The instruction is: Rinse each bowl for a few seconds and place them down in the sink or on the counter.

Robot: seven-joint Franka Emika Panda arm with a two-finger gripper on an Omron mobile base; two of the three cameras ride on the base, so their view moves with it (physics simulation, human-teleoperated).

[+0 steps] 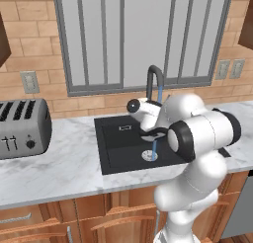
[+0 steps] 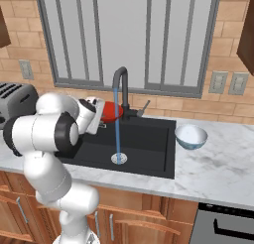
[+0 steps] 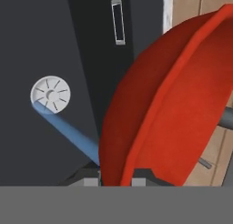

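My gripper [image 3: 116,180] is clamped on the rim of the red bowl [image 3: 168,104], one fingertip on each side of its edge. I hold the bowl tilted on its side over the far left part of the sink [image 2: 149,153], just left of the faucet [image 2: 120,89]. Water [image 2: 117,124] falls from the spout in a thin blue stream straight to the drain [image 2: 118,159]. From the right base camera the stream crosses in front of the right part of the bowl, and I cannot tell whether the water actually touches it.

The pale bowl [image 2: 191,136] waits upright on the counter [image 2: 218,173], just right of the sink, well apart from my hand.

The main risk, as I judge it, is a rinse that misses: if the bowl is out of the stream, it never gets wet. My hold is only a pinch on a thin, glossy edge, so a quick swing or water weight could let the bowl pivot or slip into the basin. Moving right also brings the bowl near the faucet neck, where a careless sweep could knock it loose.
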